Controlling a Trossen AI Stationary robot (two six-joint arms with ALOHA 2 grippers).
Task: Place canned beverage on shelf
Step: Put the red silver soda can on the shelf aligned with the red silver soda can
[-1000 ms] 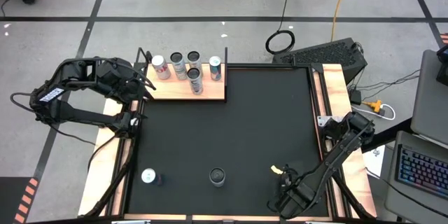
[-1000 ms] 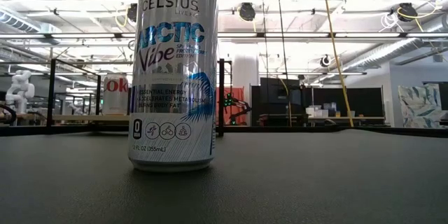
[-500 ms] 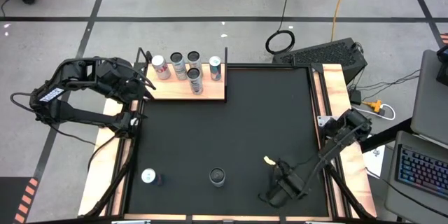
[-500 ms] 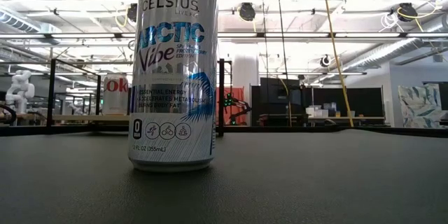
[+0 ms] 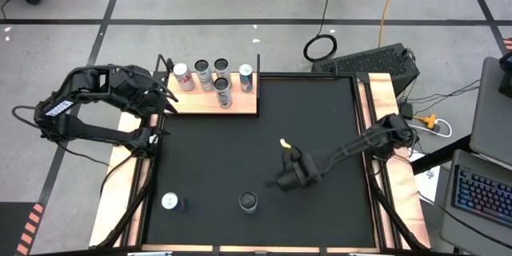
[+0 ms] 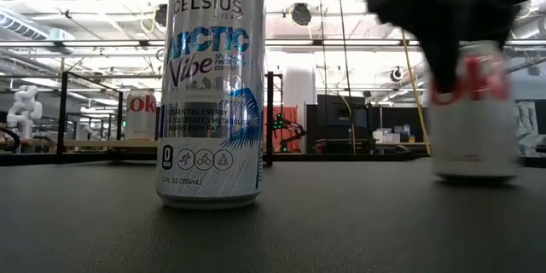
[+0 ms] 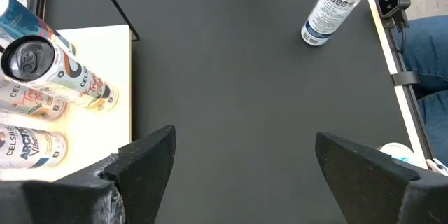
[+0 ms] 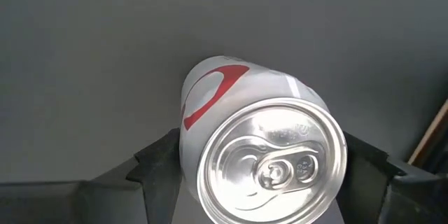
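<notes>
Right gripper (image 5: pixel 286 181) swung from the mat's near right corner out to mid-mat, now carrying a can; left arm unchanged.

Red-and-white can (image 8: pixel 262 143) sits between the right gripper's two dark fingers (image 8: pixel 157 171), one finger on each side of its upper body, top lid facing the wrist camera. Clamped on the can, moderately wide. In the low view same can (image 6: pixel 473 107) hangs upright under the dark gripper (image 6: pixel 444 4), base down at mat level; touching the mat or just above, cannot tell. Look: silver lid with pull tab, white body, red swoosh marking.

Position: middle of the black mat (image 5: pixel 264 136), well apart from the shelf (image 5: pixel 240 104) at the far left corner. Shelf is a light-wood board with black corner rods, five cans already standing on it.

Two more cans at the mat's near edge: Celsius can (image 6: pixel 213 85) with blue "Arctic Vibe" print, and another (image 5: pixel 170 202) to its left.

Left gripper (image 7: pixel 238 161) parked beside the shelf's left end, spread wide, holding nothing.
</notes>
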